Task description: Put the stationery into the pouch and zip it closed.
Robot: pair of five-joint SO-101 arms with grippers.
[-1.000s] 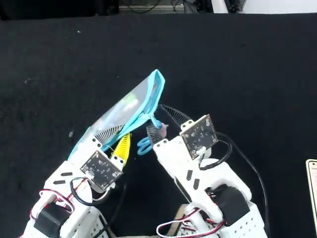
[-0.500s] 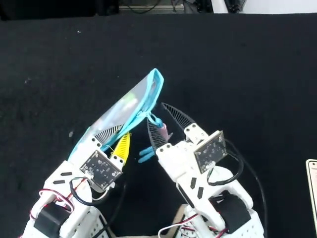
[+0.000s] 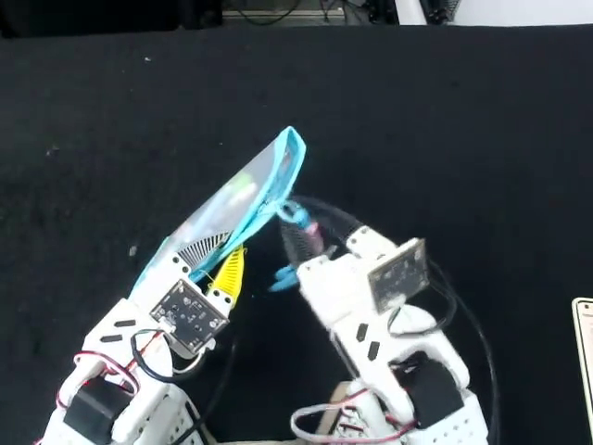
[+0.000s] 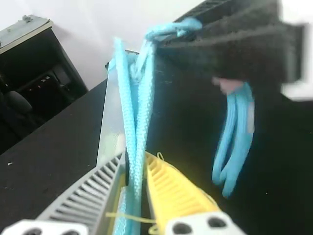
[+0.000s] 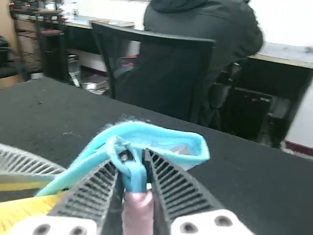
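Observation:
The clear pouch [image 3: 236,209] with light-blue trim stands on edge, lifted off the black table. My left gripper [image 3: 220,260], one finger grey and one yellow, is shut on its lower edge [image 4: 132,112], with the trim pinched between the fingers [image 4: 134,181]. My right gripper [image 3: 298,236], black-fingered, is shut on the blue zipper pull [image 5: 132,178] at the pouch's near corner [image 5: 156,139]. A pink tab [image 5: 137,210] sits below the pull. A blue cord loop [image 3: 283,275] hangs from that gripper [image 4: 232,142]. What lies inside the pouch is unclear.
Black cloth [image 3: 445,139] covers the table, with open room behind and to both sides of the pouch. A pale flat object [image 3: 584,357] lies at the right edge. Both arms crowd the near edge.
The right gripper's fingers, spread apart earlier, have come together on the zipper pull, and its wrist has turned. The blue loop swung slightly. The left arm and the pouch stayed put.

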